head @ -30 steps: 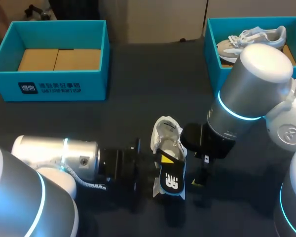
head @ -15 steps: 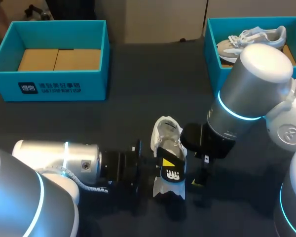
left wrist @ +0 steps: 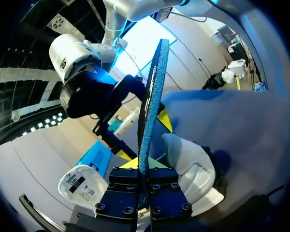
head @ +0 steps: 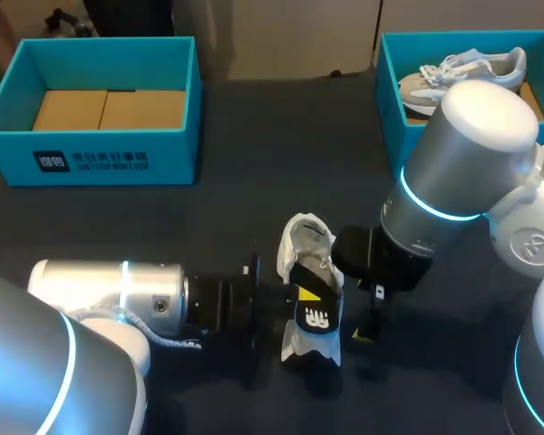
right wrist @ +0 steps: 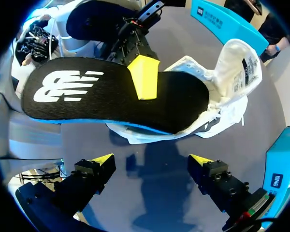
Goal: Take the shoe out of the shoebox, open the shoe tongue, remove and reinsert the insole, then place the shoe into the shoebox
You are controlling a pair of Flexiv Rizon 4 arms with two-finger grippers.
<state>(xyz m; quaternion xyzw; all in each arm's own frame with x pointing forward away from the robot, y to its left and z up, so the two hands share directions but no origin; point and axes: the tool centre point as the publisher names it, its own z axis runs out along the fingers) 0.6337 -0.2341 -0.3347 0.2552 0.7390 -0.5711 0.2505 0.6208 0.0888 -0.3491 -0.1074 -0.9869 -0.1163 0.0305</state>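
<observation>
Black flat foam insole (right wrist: 111, 99) pinched between left gripper (left wrist: 142, 166) fingers, lying over white mesh sneaker (right wrist: 227, 82); right gripper (right wrist: 151, 159) beside sneaker, fingers spread

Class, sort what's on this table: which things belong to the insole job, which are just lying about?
In the job: white shoe, insole, left gripper holding it, right gripper, empty shoebox probably.
Lying about: other shoebox, grey shoe inside.
</observation>
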